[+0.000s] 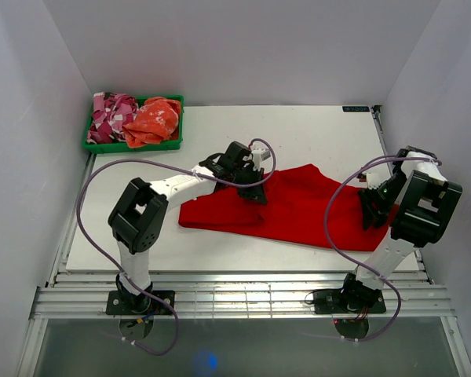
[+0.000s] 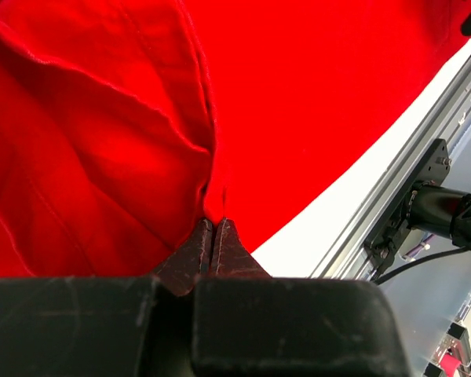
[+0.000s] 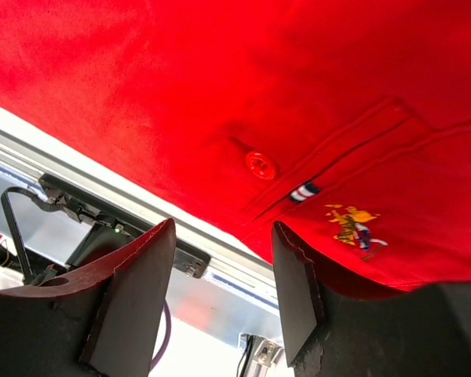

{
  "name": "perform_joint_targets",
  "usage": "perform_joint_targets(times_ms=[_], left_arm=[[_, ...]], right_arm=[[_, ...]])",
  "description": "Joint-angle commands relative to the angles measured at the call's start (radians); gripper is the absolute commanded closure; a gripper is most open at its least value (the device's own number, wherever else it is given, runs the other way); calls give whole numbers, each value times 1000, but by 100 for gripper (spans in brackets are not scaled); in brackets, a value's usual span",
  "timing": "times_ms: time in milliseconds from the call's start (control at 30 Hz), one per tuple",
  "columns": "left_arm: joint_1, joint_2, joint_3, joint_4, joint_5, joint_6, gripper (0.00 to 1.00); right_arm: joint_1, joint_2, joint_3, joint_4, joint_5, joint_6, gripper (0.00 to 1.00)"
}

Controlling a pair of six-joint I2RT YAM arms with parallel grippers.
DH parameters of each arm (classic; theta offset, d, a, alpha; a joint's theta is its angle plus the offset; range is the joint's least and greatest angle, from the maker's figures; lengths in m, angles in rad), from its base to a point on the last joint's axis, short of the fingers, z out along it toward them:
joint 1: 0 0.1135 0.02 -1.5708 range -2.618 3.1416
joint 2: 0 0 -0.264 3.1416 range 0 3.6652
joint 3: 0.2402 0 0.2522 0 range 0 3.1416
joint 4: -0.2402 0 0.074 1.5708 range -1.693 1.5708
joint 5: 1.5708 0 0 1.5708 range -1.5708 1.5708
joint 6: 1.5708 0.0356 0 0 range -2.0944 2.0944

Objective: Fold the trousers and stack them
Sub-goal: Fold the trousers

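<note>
1. The flat white bench (image 1: 314, 133) carries the plain bright red cloth trousers (image 1: 298, 208), which lie spread across its middle and right side. They are laid out long and low, so there is room to fold them.
2. The trousers are not fully flat. The left wrist view shows pleats running into one pinched ridge, so a fold seems to be in hand and not yet laid down.
3. Well beyond the trousers' left end stands a green plastic bin (image 1: 141, 147). It holds a pink-and-white patterned garment (image 1: 110, 116) and a crumpled orange one (image 1: 153, 122), both kept out of the folding space.
4. The left gripper (image 2: 213, 224) is over the trousers, near their middle. Its jaws are pressed together on a tuck of red cloth, probably so that part can be carried over.
5. The right gripper (image 3: 222, 228) hangs at the trousers' right end, by the waist. Its jaws are spread with nothing between them, apparently ready to take the waistband.
6. A red button (image 3: 261, 164), a striped tab (image 3: 302, 192) and a small yellow embroidered emblem (image 3: 353, 224) mark that end of the trousers as the waist.
</note>
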State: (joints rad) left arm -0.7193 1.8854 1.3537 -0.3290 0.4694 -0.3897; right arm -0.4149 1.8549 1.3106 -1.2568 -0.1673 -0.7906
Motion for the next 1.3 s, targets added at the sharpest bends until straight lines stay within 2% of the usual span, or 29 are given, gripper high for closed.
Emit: perform_joint_targets(times_ms=[0,333,367,400,433,533,633,667,733,833,867,900,967,1067,1167,1200,1267], left_arm=[[-22,1,47,19,6,-23,100],[-58,69,78,38,40,-41,100],[-58,75,79,38,46,-41,98],[-58,84,82,36,60,-41,87],[-58,86,90,30,61,-40,68],[-58,61,111,-8,77,9,37],[-51,12,146,-91,100,87,22],[-28,-2,168,-113,110,101,13],[20,-58,167,-140,153,104,12],[190,-100,150,-185,259,71,12],[293,-123,144,-194,306,74,11],[343,-132,143,-241,311,89,11],[464,-138,168,-316,304,176,12],[575,-149,203,-448,275,288,12],[648,-190,180,-510,221,359,11],[665,-210,171,-528,191,373,11],[710,-223,150,-547,169,428,10]], right_arm=[[-1,-54,-19,-18,-18,-9,42],[-1,-59,-31,-18,-23,-9,42],[-1,-56,-33,-16,-24,-9,42],[-1,-53,-31,-16,-23,-7,42],[-1,-49,-28,-19,-26,-7,42],[1,-39,-2,-29,-38,-4,42],[5,-39,42,-46,-86,-6,42],[7,-42,55,-49,-103,-9,42],[28,-54,90,-52,-161,-12,43],[82,-72,130,-52,-263,-7,44],[120,-75,142,-52,-291,-3,44],[143,-77,154,-52,-320,7,45],[221,-74,191,-27,-409,56,48],[327,-85,196,72,-498,203,49],[414,-71,153,252,-537,391,45],[457,-59,145,310,-537,422,40],[517,-11,138,351,-532,464,38]])
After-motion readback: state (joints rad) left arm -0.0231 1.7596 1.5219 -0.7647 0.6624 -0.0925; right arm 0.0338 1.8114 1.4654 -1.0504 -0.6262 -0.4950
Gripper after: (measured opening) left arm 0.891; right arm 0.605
